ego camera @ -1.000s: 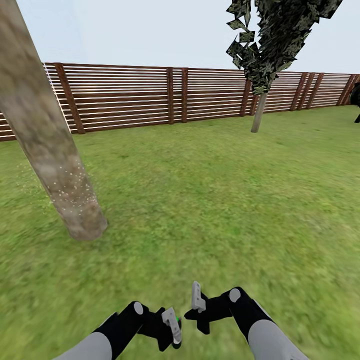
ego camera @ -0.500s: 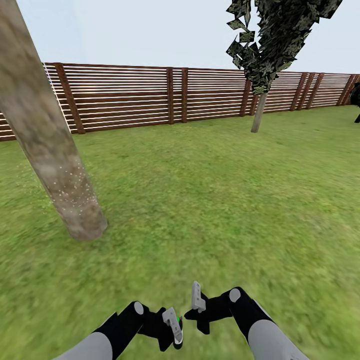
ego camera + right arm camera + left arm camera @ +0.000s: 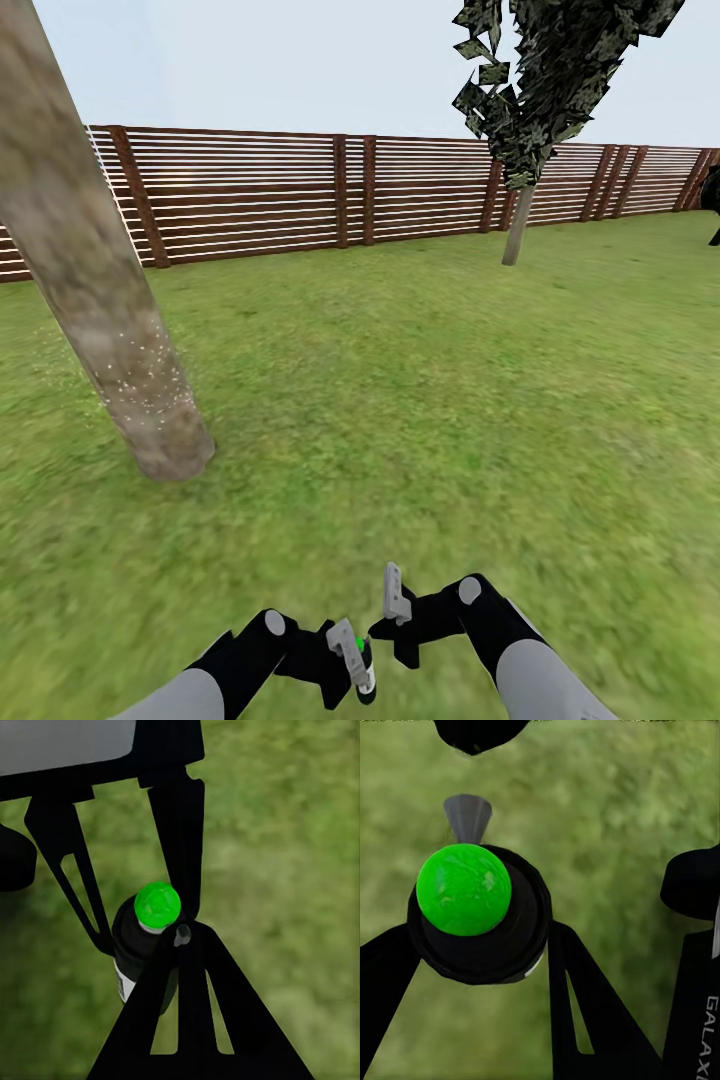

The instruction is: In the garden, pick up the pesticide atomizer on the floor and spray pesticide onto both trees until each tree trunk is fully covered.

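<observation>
1. Left claw sits low in the head view, just over the grass, and it's clamped on the pesticide atomizer, a dark bottle with a bright green cap peeking out beside the grey finger
2. Through the left wrist view that green cap is right up close, round and glossy on the black body of the bottle, a grey nozzle poking out beyond it, black fingers pressed in on either side
3. Over at the far left of the head view, the near tree trunk leans across the picture, mottled beige-grey, and there's a speckle of fine white dots on its lower part, close to where it meets the lawn
4. Across the middle runs the brown slatted fence under a pale sky
5. Right claw hangs just beside the left one, grey finger upright; whether its jaws are apart or together, I cannot tell
6. Right wrist view looks down past its own black fingers onto the atomizer in the other arm's grip, green cap up, white label low on the bottle
7. Further right and well back, the second tree stands near the fence, dark blocky crown above a slim pale trunk
</observation>
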`<state>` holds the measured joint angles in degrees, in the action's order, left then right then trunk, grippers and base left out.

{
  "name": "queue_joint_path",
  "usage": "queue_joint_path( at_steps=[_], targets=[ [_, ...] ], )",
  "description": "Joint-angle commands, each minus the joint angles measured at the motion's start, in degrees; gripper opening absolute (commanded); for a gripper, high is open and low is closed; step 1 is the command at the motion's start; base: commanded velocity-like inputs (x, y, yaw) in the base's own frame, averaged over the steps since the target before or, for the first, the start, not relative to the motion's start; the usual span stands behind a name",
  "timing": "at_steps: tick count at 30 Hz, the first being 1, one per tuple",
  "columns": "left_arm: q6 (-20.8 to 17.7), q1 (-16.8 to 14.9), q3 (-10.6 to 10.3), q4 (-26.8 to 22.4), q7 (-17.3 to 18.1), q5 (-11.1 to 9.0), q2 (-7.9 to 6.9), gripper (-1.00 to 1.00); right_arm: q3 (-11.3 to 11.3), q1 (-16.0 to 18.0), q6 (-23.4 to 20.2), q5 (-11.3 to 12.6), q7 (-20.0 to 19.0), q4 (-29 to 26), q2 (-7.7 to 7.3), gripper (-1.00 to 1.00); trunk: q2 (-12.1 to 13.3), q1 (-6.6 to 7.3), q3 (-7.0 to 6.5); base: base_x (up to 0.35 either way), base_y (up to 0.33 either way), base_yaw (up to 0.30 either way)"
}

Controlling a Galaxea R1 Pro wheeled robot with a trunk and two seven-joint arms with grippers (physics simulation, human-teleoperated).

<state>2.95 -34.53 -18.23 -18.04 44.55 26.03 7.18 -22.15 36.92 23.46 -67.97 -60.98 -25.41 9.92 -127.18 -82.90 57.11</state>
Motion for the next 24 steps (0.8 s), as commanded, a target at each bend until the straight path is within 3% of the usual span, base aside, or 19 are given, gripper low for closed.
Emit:
queue_joint_path(
  at_steps=[1,4,8,20,22,24],
  targets=[
    [0.3,0.0,0.1,-0.1,0.1,0.5,0.02,-1.00,-0.5,0.1,0.2,-0.4,-0.3,-0.1,0.08,-1.00,0.0,0.01,0.05,0.000,0.000,0.000],
    [0.2,0.0,0.1,-0.1,0.1,0.4,0.10,-1.00,-0.5,0.1,0.2,-0.4,-0.3,-0.1,0.08,-1.00,0.0,0.01,0.05,0.000,0.000,0.000],
    [0.4,0.0,0.1,-0.1,0.1,-3.2,0.03,-1.00,-0.5,0.0,0.2,-0.4,-0.3,-0.1,0.08,-1.00,0.0,0.01,0.05,0.000,0.000,0.000],
    [0.3,0.0,0.2,-0.1,0.1,-3.7,-0.21,-1.00,-0.5,0.1,0.2,-0.4,-0.3,-0.1,0.08,-1.00,0.0,0.01,0.05,0.000,0.000,0.000],
    [0.4,0.0,0.1,0.0,0.2,-3.7,-0.89,-1.00,-0.5,0.0,0.2,-0.4,-0.3,-0.1,0.08,-1.00,0.0,0.01,0.05,0.000,0.000,0.000],
    [0.5,0.3,-0.1,0.1,0.2,-3.6,-3.85,-1.00,-0.5,0.0,0.2,-0.4,-0.3,-0.1,0.08,-1.00,0.0,0.01,0.05,0.000,0.000,0.000]
  ],
)
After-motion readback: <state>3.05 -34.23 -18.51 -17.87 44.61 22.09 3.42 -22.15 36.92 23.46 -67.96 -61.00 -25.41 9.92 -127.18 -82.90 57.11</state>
